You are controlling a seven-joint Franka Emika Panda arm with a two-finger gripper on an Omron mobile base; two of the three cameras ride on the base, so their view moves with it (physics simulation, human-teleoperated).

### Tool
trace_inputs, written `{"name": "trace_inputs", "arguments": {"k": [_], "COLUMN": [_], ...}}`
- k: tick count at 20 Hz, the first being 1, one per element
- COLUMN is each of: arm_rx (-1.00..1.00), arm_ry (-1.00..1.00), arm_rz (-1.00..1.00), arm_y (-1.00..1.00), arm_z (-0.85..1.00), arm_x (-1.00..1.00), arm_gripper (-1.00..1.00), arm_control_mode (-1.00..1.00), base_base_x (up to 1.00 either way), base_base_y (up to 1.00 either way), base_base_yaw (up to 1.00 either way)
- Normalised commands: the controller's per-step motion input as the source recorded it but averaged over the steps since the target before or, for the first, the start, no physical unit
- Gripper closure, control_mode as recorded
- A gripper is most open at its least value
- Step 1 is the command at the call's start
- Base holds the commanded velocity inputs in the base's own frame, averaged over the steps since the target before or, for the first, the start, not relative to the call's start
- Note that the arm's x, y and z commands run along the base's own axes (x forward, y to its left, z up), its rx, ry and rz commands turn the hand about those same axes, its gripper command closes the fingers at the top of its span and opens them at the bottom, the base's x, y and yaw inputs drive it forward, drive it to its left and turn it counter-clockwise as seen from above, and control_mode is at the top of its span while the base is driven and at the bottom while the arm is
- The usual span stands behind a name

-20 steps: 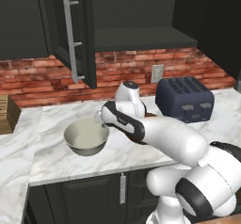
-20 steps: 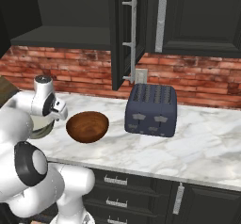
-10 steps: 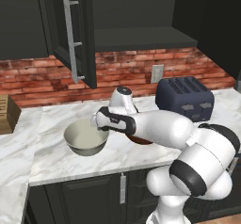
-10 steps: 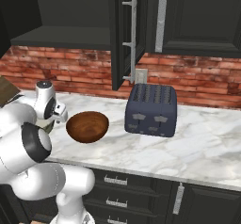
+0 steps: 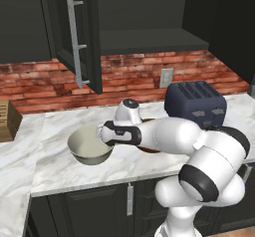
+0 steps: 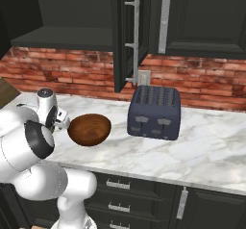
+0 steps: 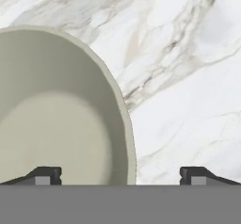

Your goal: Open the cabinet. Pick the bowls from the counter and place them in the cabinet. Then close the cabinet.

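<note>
Hand view: my claw (image 7: 120, 175), tips wide apart, straddles cream-white round bowl's (image 7: 56, 110) rim. Tall black panelled cabinet (image 5: 79, 37) already open; reddish-brown wooden bowl (image 6: 89, 129) & this one both on white marble tabletop (image 6: 211, 146), none stowed yet.

Bowl: cream-white bowl (image 7: 56, 119), seen from above, its pale inside showing and its rim curving down the middle of the frame.
Counter: white marble counter (image 7: 188, 77) with grey veins, under the bowl and bare beside it.
Gripper: gripper (image 7: 120, 175) spread wide over the bowl's rim.
Fingertips: one dark fingertip (image 7: 44, 175) above the bowl's inside, the other outside the rim, over the marble.
</note>
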Motion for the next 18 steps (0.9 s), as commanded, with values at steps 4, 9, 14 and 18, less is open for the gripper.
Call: {"name": "trace_inputs", "arguments": {"k": [4,9,14,18], "arm_rx": [0.03,0.0,0.0,0.01], "arm_ry": [-0.01,0.0,-0.08,-0.21], "arm_rz": [0.0,0.0,0.0,-0.07], "arm_y": [0.0,0.0,0.0,-0.1], "arm_z": [-0.03,0.0,0.18,0.89], "arm_x": [0.0,0.0,-0.14,-0.4], "arm_gripper": [1.0,1.0,1.0,1.0], "arm_control_mode": [-1.0,-1.0,-1.0,-1.0], "base_base_x": [0.0,0.0,0.0,0.0], "base_base_y": [0.0,0.0,0.0,0.0], "base_base_yaw": [0.0,0.0,0.0,0.0]}}
